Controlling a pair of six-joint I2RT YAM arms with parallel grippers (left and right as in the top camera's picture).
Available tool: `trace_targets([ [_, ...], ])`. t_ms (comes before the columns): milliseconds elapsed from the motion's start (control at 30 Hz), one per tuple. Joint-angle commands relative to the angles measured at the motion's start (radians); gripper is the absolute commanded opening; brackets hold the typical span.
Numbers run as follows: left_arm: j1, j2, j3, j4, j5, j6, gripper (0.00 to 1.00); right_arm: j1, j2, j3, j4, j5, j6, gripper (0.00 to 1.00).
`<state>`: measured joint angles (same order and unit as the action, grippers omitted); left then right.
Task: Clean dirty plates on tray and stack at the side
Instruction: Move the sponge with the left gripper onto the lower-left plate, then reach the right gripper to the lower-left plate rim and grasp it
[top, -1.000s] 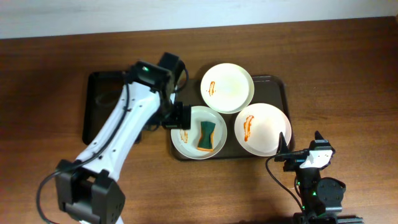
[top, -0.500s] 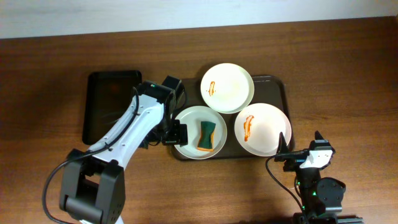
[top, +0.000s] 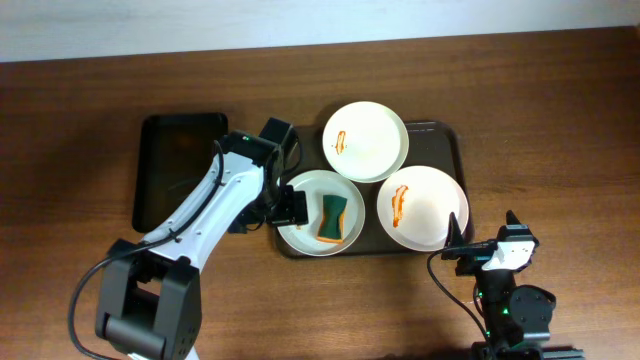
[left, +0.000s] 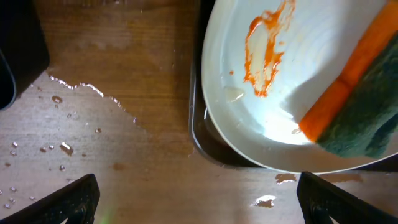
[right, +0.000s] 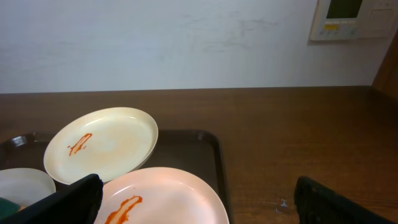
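Three white plates lie on the dark tray (top: 451, 150). The back plate (top: 365, 140) and the right plate (top: 421, 207) each carry an orange smear. On the front-left plate (top: 302, 227) there is a smear and a green-and-orange sponge (top: 335, 219). My left gripper (top: 286, 208) hovers open over this plate's left rim, holding nothing. In the left wrist view the plate (left: 292, 56), its smear (left: 264, 53) and the sponge (left: 360, 112) lie ahead of the left gripper (left: 202, 199). My right gripper (top: 484, 228) rests open near the table's front, right of the tray, and is empty.
A smaller black tray (top: 180, 165) lies left of the plates. Water drops and a wet patch (left: 68, 118) spread on the wood beside the tray's corner (left: 198, 134). The right wrist view shows the tray's right rim (right: 217, 162) and a wall beyond the table.
My left arm has folded back from the black tray, and its gripper slid toward the front along the sponge plate's left rim. The right arm has not moved.
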<state>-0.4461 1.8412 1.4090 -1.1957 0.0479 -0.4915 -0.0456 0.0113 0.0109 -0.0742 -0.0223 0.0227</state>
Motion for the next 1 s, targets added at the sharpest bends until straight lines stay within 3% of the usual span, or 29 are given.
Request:
trace_targets([
  [0,-0.001,0.003,-0.008,-0.005,-0.003,-0.008,1.00,0.007,-0.005,-0.005,-0.005,0.009,0.000,0.98],
  [367,-0.004,0.003,-0.008,-0.007,-0.003,0.017,1.00,0.007,-0.004,-0.005,0.055,-0.005,0.015,0.98],
  [500,-0.004,0.003,-0.008,-0.012,-0.003,0.018,1.00,0.007,-0.004,-0.005,0.126,-0.412,0.329,0.98],
  [633,-0.004,0.003,-0.008,-0.009,-0.002,0.017,1.00,0.007,-0.004,-0.005,0.252,-0.480,0.478,0.98],
  [767,-0.004,0.003,-0.008,-0.009,0.016,0.018,1.00,0.006,0.009,0.055,0.281,-0.526,0.507,0.98],
  [833,-0.004,0.003,-0.008,-0.009,0.016,0.018,1.00,0.006,0.067,0.164,0.164,-0.537,0.497,0.98],
  [967,-0.004,0.003,-0.008,-0.014,0.017,0.018,1.00,0.006,0.333,0.468,-0.205,-0.572,0.261,0.98],
])
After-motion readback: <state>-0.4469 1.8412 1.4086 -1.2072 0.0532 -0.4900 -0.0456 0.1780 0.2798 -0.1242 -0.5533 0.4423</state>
